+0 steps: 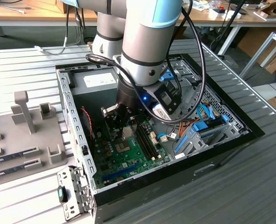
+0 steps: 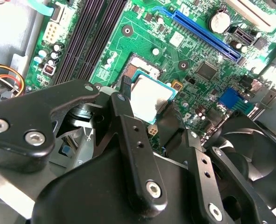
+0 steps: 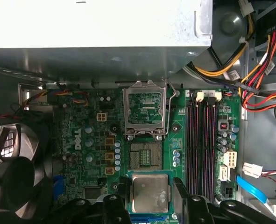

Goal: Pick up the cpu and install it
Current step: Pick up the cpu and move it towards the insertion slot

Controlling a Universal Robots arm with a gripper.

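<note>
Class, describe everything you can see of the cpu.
The cpu is a small flat square chip with a smudged silver-grey metal top and a green edge. It faces top up, gripped on two opposite sides by the gripper, above the motherboard beside the open socket, not seated in it.

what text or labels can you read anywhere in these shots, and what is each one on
white label on the power supply: print too small to read
white logo on the motherboard: a brand mark, not quoted here
fine white print beside the socket: too small to read
cpu top, held between the jaws: no readable marking
</note>
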